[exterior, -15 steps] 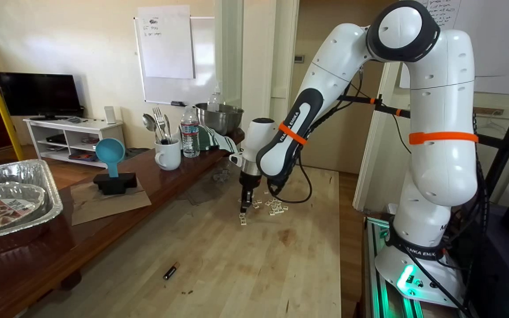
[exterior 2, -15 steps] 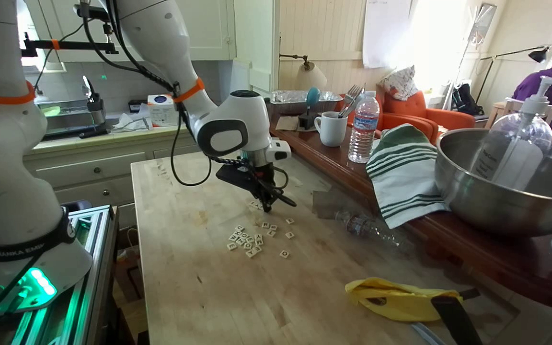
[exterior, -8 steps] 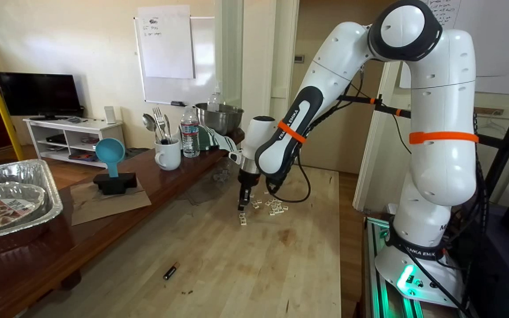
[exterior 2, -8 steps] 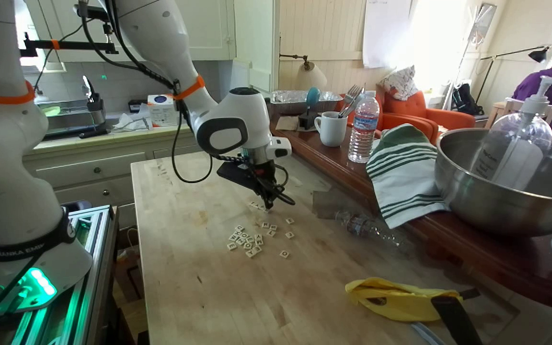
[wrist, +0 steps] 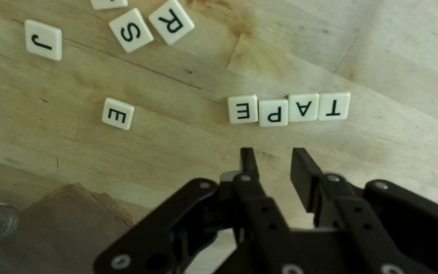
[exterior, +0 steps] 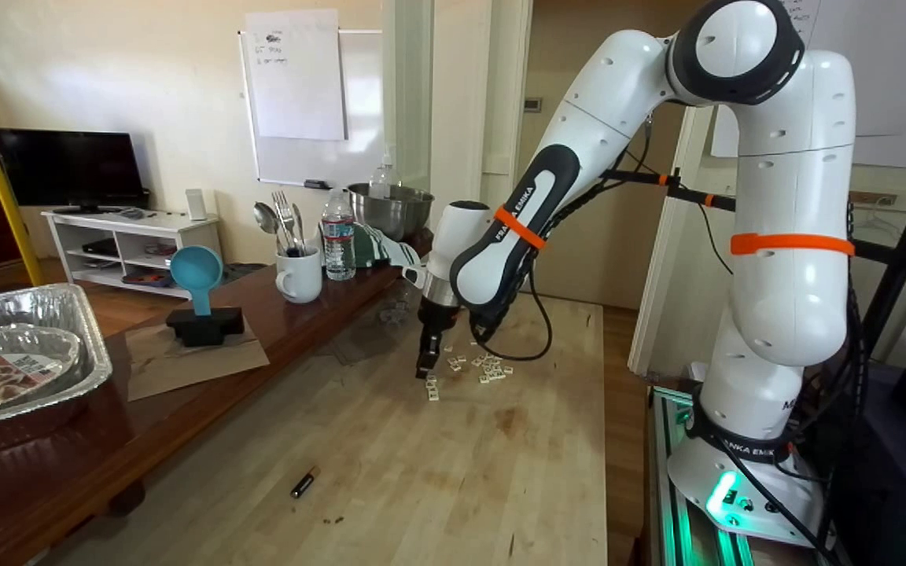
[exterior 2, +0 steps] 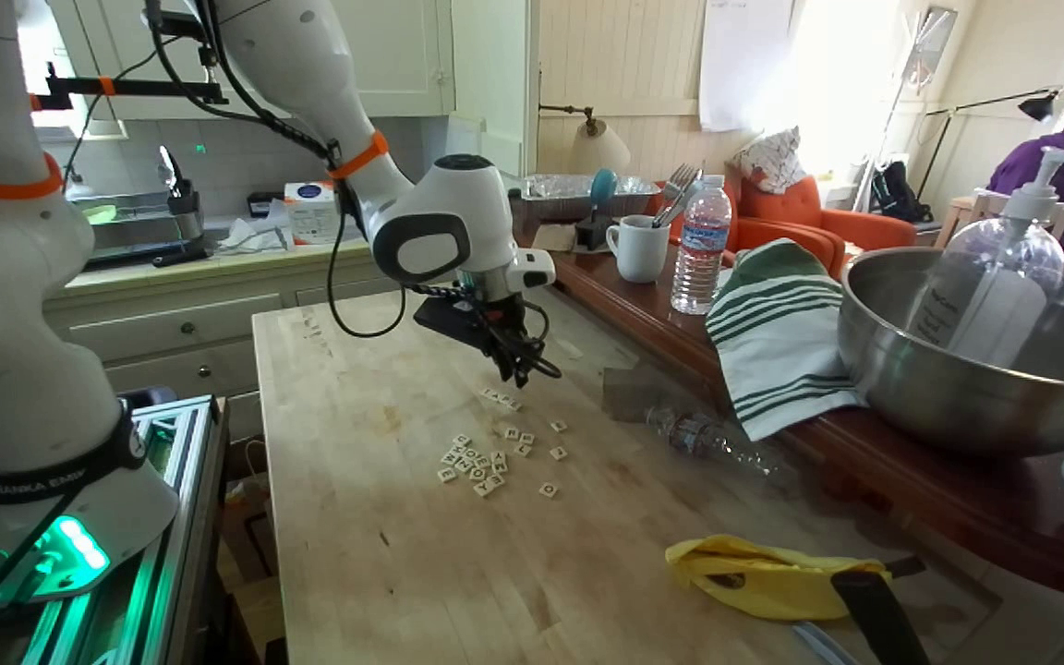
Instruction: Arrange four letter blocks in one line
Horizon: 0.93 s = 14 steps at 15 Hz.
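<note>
Small cream letter blocks T (wrist: pixel 334 106), A (wrist: pixel 303 107), P (wrist: pixel 273 113) and E (wrist: pixel 242 109) lie side by side in a row in the wrist view. P sits slightly offset from its neighbours, toward the gripper. The row also shows in both exterior views (exterior: pixel 432 389) (exterior 2: pixel 501 399). My gripper (wrist: pixel 272 156) is open, with nothing between its fingers. In both exterior views the gripper (exterior: pixel 425 369) (exterior 2: pixel 515 377) hangs a little above the table near the row's end. Loose blocks J (wrist: pixel 43 40), S (wrist: pixel 131 30), R (wrist: pixel 171 22) and another E (wrist: pixel 118 113) lie apart.
A cluster of loose letter blocks (exterior 2: pixel 472 462) lies on the wooden table (exterior 2: pixel 384 573). A clear plastic bottle (exterior 2: pixel 703 436) lies by the raised dark wooden ledge (exterior: pixel 209 409). A yellow object (exterior 2: pixel 763 580) and a battery (exterior: pixel 305 482) also lie on the table.
My gripper has risen from beside the row and shifted slightly away from it. The row of blocks, partly hidden before in an exterior view, now shows whole. The blocks have not visibly moved.
</note>
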{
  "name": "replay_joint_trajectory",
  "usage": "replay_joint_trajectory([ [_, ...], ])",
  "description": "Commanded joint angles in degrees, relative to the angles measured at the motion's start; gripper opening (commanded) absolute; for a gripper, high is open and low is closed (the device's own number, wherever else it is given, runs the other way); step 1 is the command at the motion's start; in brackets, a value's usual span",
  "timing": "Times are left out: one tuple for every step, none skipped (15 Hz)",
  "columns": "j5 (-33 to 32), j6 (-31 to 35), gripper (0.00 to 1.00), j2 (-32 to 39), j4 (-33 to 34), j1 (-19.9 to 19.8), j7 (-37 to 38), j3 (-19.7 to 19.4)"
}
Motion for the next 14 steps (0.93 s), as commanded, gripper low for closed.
replay_joint_trajectory([
  [1.3, -2.1, 0.62, -2.9, -1.9, -0.2, -1.2, 0.3],
  [1.7, -2.4, 0.71, -3.3, -2.1, -0.2, -1.3, 0.3],
  [2.0, -2.7, 0.77, -3.8, -2.3, -0.2, -1.6, 0.3],
  [2.3, -3.3, 0.86, -4.1, -2.3, -0.1, -1.7, 0.2],
  [2.8, -3.8, 0.93, -4.3, -2.3, -0.1, -2.1, 0.2],
  [3.2, -4.3, 1.00, -4.6, -2.3, 0.0, -2.5, 0.1],
  [3.5, -4.9, 1.00, -4.9, -2.3, 0.2, -2.8, 0.0],
  [3.7, -5.6, 1.00, -5.1, -2.4, 0.5, -2.9, -0.3],
  [3.9, -6.2, 1.00, -5.4, -2.4, 0.7, -3.1, -0.4],
  [3.9, -6.7, 1.00, -5.7, -2.5, 0.9, -3.2, -0.7],
  [4.0, -7.3, 1.00, -5.9, -2.5, 1.2, -3.2, -0.9],
  [4.7, -8.1, 1.00, -6.2, -2.5, 1.3, -3.5, -0.9],
  [4.7, -8.5, 1.00, -6.4, -2.6, 1.6, -3.2, -1.1],
  [3.4, -6.2, 0.99, -4.5, -1.6, 2.1, -2.2, -1.8],
])
